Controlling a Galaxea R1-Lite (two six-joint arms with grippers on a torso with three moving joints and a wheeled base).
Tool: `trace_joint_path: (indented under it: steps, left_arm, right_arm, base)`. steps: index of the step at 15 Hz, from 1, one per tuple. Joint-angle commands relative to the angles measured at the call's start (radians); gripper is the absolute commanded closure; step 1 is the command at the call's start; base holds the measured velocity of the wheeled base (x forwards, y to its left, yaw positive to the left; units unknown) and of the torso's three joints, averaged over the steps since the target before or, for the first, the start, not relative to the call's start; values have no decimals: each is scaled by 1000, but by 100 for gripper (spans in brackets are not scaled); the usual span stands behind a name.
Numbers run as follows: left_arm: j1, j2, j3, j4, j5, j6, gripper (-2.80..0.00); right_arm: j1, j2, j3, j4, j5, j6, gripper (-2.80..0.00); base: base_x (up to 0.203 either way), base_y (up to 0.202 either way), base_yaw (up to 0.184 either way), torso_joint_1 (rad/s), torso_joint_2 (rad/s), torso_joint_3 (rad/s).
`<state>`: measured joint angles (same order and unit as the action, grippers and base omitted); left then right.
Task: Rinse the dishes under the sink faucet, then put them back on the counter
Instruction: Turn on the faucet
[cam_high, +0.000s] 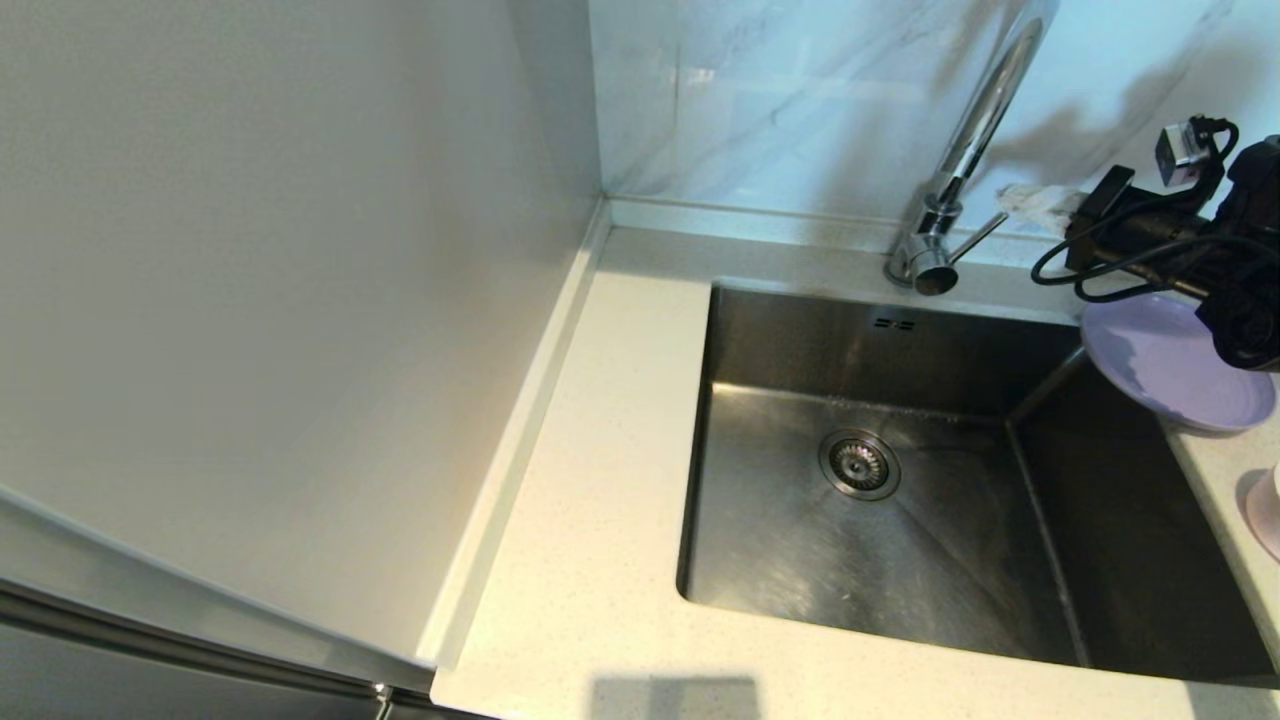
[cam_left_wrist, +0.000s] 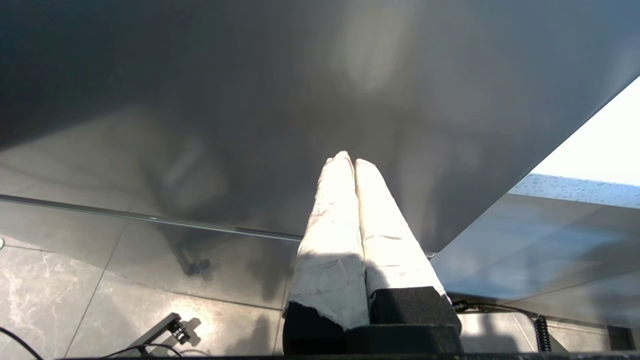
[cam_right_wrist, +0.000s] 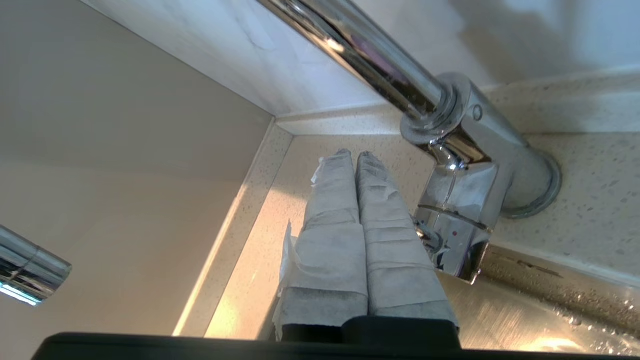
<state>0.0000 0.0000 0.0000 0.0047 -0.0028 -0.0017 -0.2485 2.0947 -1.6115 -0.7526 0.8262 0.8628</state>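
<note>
The chrome gooseneck faucet (cam_high: 945, 215) stands behind the steel sink, and its thin lever (cam_high: 978, 238) points right. My right gripper (cam_high: 1010, 197), its fingers wrapped in white, is shut and empty just beyond the lever's tip. In the right wrist view that gripper (cam_right_wrist: 352, 156) lies beside the faucet base (cam_right_wrist: 480, 195), over the counter (cam_right_wrist: 250, 260). The lilac plate (cam_high: 1165, 370) rests on the counter right of the sink, partly overhanging its corner. Only an edge of the pink bowl (cam_high: 1266, 510) shows at the far right. My left gripper (cam_left_wrist: 348, 160) is shut and parked low before a grey cabinet front.
The sink basin (cam_high: 800, 560) has a round drain (cam_high: 859, 464) in its middle and holds nothing else. Cream speckled counter (cam_high: 600, 480) runs left of the sink up to a plain wall panel (cam_high: 280, 300). A marble-look backsplash (cam_high: 780, 100) rises behind the faucet.
</note>
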Motion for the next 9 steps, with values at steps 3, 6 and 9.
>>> trace_joint_path:
  steps: [3, 6, 9]
  left_arm:
    - [0, 0, 0, 0, 0, 0, 0]
    - [0, 0, 0, 0, 0, 0, 0]
    - [0, 0, 0, 0, 0, 0, 0]
  right_arm:
    - [0, -2, 5, 28, 8, 4, 0]
    - [-2, -1, 8, 50, 13, 4, 0]
    - [-2, -2, 8, 68, 19, 4, 0]
  base:
    - [0, 0, 0, 0, 0, 0]
    - [0, 0, 0, 0, 0, 0]
    - [0, 0, 0, 0, 0, 0]
